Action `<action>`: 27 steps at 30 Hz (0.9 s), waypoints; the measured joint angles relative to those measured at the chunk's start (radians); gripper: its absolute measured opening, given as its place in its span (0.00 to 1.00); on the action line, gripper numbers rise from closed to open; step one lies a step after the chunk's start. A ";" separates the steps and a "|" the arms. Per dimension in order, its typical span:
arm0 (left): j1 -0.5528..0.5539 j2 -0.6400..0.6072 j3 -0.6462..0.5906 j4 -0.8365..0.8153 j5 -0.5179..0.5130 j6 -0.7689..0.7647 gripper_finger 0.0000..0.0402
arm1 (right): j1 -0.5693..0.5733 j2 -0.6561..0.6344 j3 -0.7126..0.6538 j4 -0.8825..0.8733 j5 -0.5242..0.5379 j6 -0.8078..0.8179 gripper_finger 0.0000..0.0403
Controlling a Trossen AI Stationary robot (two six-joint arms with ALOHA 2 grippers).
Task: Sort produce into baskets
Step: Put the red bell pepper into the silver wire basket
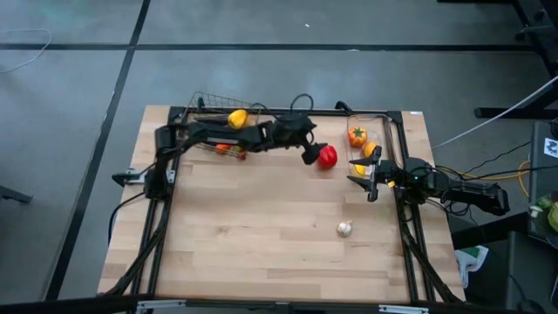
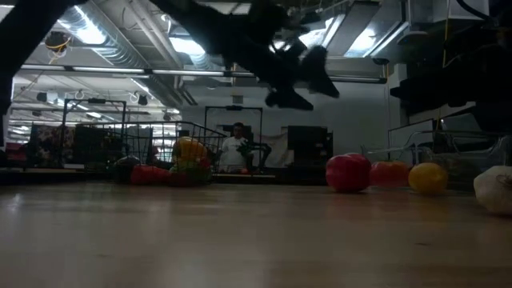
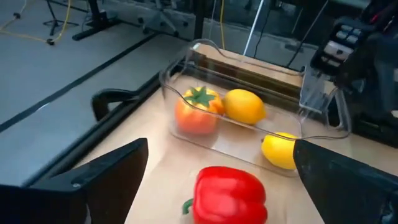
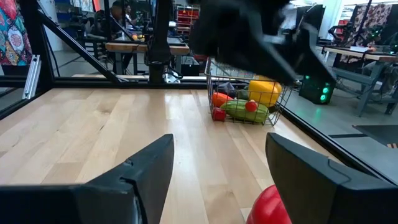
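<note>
A red bell pepper (image 1: 328, 157) lies on the wooden table near its far edge, just left of the clear bin (image 1: 386, 131). My left gripper (image 1: 310, 156) hangs open above and beside the pepper; in its wrist view the pepper (image 3: 227, 196) shows between the spread fingers (image 3: 99, 180), untouched. The bin holds an orange tomato-like fruit (image 3: 198, 111), an orange-yellow fruit (image 3: 244, 106) and a yellow one (image 3: 280, 150). The wire basket (image 1: 218, 122) at the far left holds a yellow pepper (image 1: 237, 118) and other produce. A white garlic bulb (image 1: 345, 228) rests on the table. My right gripper (image 1: 370, 180) waits open at the right.
A black frame (image 1: 261, 112) borders the table along the far edge and both sides. The left arm (image 1: 227, 133) stretches across in front of the wire basket. Bare wood lies between the garlic and the near edge. In the low view a person (image 2: 237, 148) stands far behind the table.
</note>
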 joint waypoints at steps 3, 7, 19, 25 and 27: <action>-0.015 0.058 0.000 0.080 0.000 -0.005 0.99 | 0.000 0.000 0.000 0.000 0.000 0.000 0.63; -0.030 0.109 0.020 0.113 0.000 -0.029 0.99 | 0.000 0.000 0.000 0.000 0.000 0.000 0.63; -0.059 0.120 0.024 0.104 -0.001 -0.002 0.99 | 0.000 0.000 0.000 0.000 0.000 0.000 0.63; -0.060 0.120 0.024 0.104 -0.001 -0.002 0.99 | 0.000 0.000 0.000 0.000 0.000 0.000 0.63; -0.060 0.120 0.024 0.099 -0.001 -0.003 0.99 | 0.000 0.000 0.000 0.000 0.000 0.000 0.63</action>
